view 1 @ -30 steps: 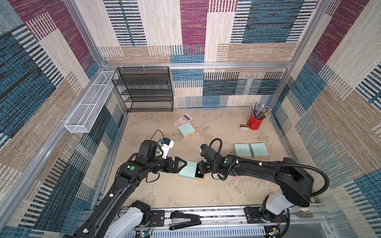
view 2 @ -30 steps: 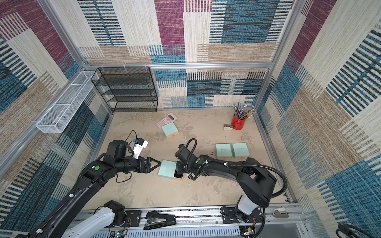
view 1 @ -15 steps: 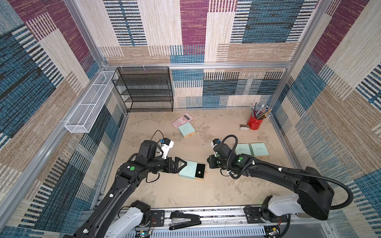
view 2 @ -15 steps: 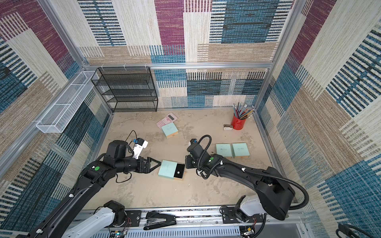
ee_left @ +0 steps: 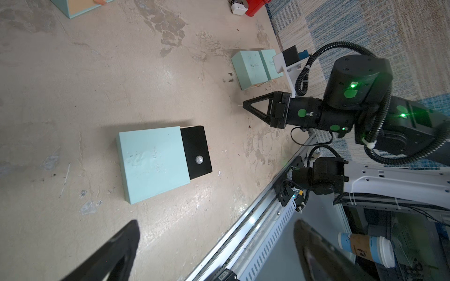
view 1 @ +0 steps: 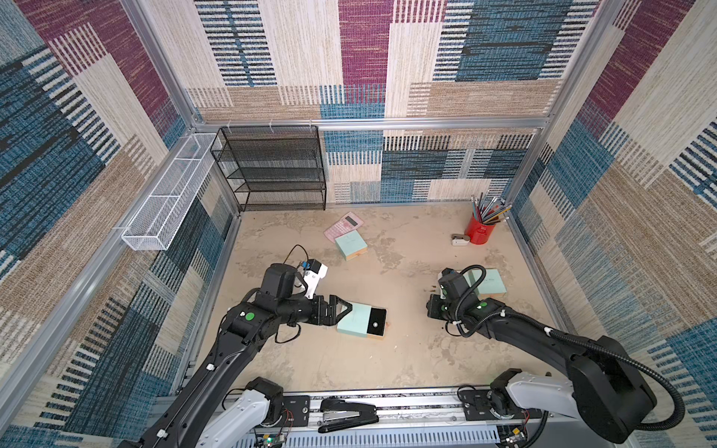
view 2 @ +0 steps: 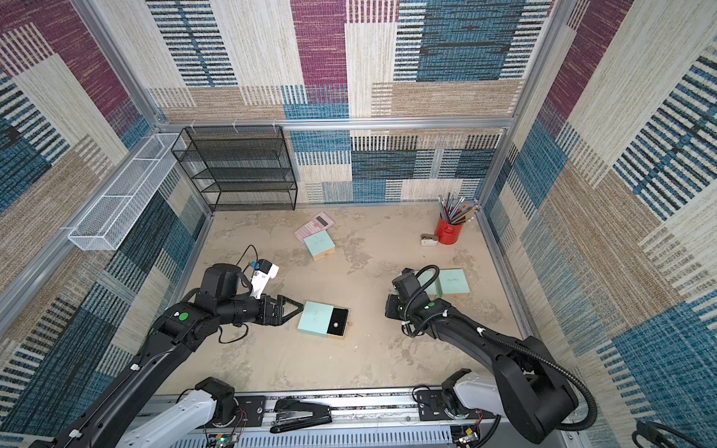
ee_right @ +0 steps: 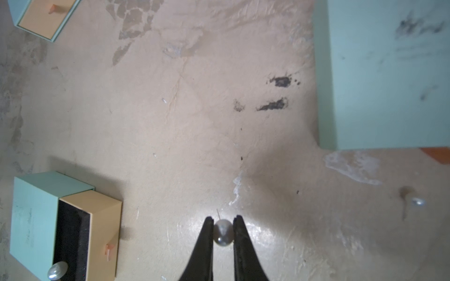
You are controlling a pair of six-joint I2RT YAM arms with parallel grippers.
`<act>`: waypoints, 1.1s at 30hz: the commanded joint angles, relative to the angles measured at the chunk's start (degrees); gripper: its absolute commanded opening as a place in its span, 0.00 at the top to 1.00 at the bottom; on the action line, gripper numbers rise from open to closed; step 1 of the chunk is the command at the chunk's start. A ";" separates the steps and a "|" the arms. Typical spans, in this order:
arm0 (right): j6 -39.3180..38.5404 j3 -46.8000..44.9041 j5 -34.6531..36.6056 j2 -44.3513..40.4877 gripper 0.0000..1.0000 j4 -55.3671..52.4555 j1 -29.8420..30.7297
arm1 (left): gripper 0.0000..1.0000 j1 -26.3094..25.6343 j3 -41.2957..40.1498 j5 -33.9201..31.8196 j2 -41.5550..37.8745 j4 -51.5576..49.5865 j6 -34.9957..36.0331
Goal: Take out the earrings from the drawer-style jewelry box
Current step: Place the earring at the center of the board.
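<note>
Right fingers (ee_right: 207, 243) pinch held earring (ee_right: 222, 233) clear of jewelry box (ee_left: 151, 160); loose earring (ee_right: 417, 201) on desk (ee_right: 170, 121); remaining earring (ee_left: 199, 159) in drawer (ee_left: 193, 141); left fingers (ee_left: 117, 248) wide, empty.

Bare floor (ee_right: 170, 121) lies open ahead of the right pincer (ee_right: 222, 220); two mint boxes (view 1: 489, 283) crowd close beside it.

The stained floor (view 1: 407, 349) bears four mint-green boxes (view 1: 351, 246), a pink calculator (view 1: 343, 225) and a red pencil cup (view 1: 480, 232).
</note>
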 commanded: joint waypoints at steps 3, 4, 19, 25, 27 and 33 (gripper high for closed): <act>-0.91 -0.94 0.01 1.05 0.87 3.30 -1.55 | 0.02 0.05 -0.19 0.79 0.36 1.53 0.14; -0.93 -1.18 0.18 1.42 0.88 3.60 -1.68 | 0.02 0.07 -0.22 0.80 0.43 1.57 0.08; -1.91 -0.93 2.12 4.22 0.88 4.95 -2.91 | 0.02 0.14 -0.20 0.84 0.62 1.71 0.01; -1.99 -1.40 1.91 5.52 0.87 5.95 -2.99 | 0.01 0.14 -0.19 0.81 0.63 1.66 -0.07; -2.04 -1.65 1.77 5.87 0.87 6.42 -2.95 | 0.01 0.13 -0.20 0.80 0.63 1.78 -0.03; -2.07 -1.73 1.48 7.62 0.87 6.80 -2.92 | 0.02 0.17 -0.19 0.81 0.73 1.77 -0.05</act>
